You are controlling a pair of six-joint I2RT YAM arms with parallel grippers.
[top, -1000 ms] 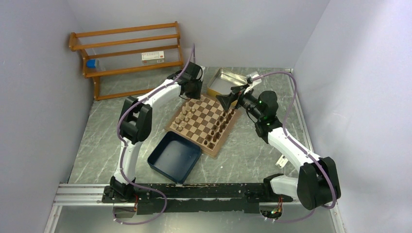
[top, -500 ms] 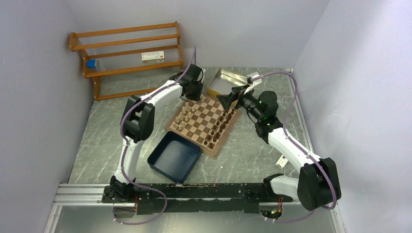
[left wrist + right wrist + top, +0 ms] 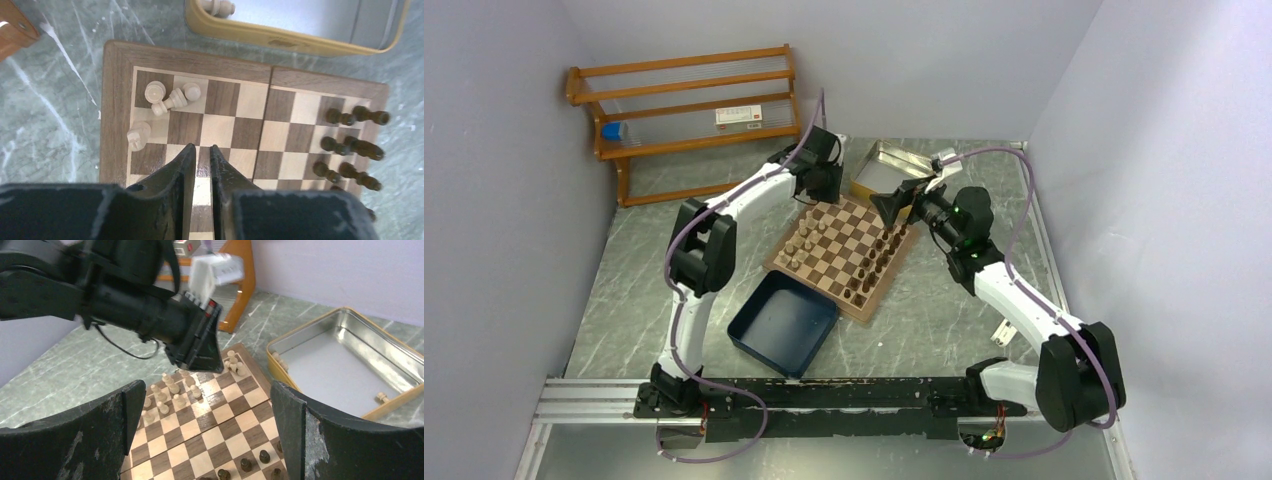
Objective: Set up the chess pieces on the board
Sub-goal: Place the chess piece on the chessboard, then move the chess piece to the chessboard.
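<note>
Chess pieces [image 3: 155, 91], small turned wooden figures, stand mostly in place on the flat checkered wooden chessboard [image 3: 842, 262], with the pale tan ones along its left side and the dark brown ones [image 3: 350, 117] along its right.

In the left wrist view, the board's far-left corner is out of order. One toppled pale piece [image 3: 171, 100] lies across a light square with its long axis on a diagonal. It is touching or just beside an upright neighbour, and I cannot tell which end is its base.

The left fingers [image 3: 180, 175] hover over the board on the near side of that corner. They are closed to a thin slit with nothing between them. The toppled piece lies ahead of them and a little to their left, so the left arm is plainly the nearer one. To pick it up, I judge the fingers must spread and close across that diagonal rather than along it.

Beyond the board's far edge sits a shiny metal tin with a yellow rim [image 3: 335, 365], and a few loose pale figures [image 3: 382, 397] lie inside it.

The right fingers [image 3: 100, 435] hang over the dark side of the board, spread wide and holding nothing.
</note>
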